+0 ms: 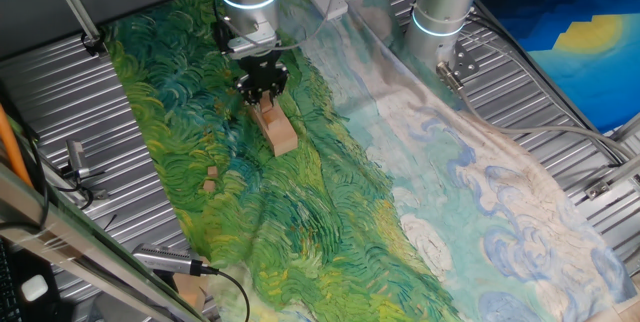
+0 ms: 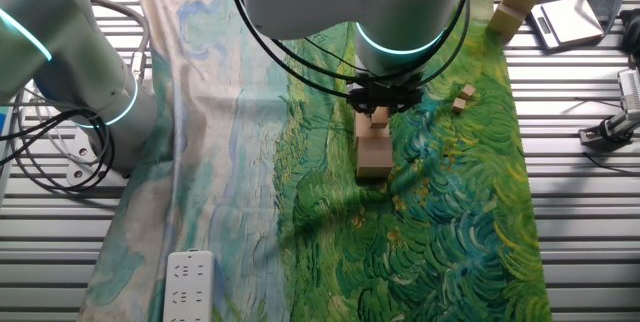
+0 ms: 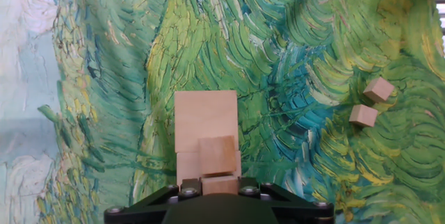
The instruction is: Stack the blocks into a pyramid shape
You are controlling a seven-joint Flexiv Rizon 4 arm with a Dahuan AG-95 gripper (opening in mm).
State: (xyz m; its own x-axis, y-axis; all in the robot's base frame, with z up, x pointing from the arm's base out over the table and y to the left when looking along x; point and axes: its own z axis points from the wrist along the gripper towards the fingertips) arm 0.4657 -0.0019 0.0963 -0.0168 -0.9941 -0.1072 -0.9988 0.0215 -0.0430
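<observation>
The arm reaches down over the table, wrist vertical, its gripper (image 1: 263,100) pointing straight down with fingers closed on a small block (image 2: 379,118).

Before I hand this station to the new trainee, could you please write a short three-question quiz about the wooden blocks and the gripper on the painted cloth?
1. True or false: the black two-finger gripper is directly above the row of larger light-tan wooden blocks.
2. How many small light-tan wooden cubes lie loose on the green swirl-patterned cloth, apart from the row?
A) none B) two C) five
3. In the hand view, what sits just in front of the gripper, over the larger blocks?

Key
1. True.
2. B: two, side by side but not touching.
3. A mid-sized tan wooden cube on the larger blocks; whether the fingers are gripping it cannot be told.
</observation>
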